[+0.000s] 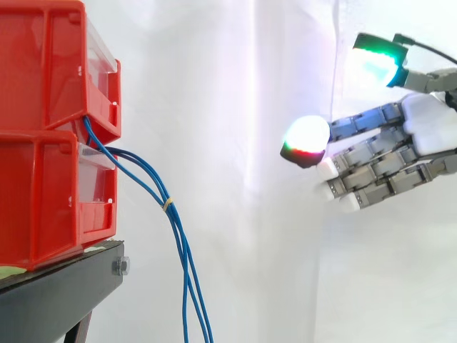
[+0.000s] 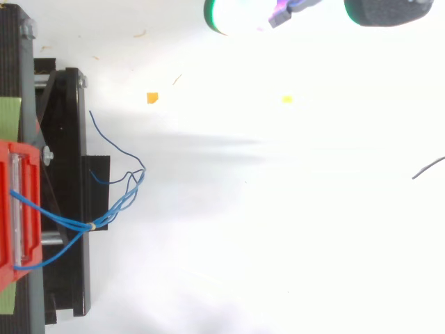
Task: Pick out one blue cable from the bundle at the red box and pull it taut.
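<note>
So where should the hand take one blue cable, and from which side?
Probably below the yellow tie, where the blue cables hang free and part slightly. Come from the side view's right: the red bins block the left.

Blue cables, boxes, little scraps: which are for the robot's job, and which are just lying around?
For the job: blue cables, red boxes, hand.
Just lying about: orange scrap, yellow scrap.

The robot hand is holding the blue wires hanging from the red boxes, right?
No. The hand is open and holds nothing, well apart from the blue wires, which do hang from the red boxes. The side view shows the gap.
</note>
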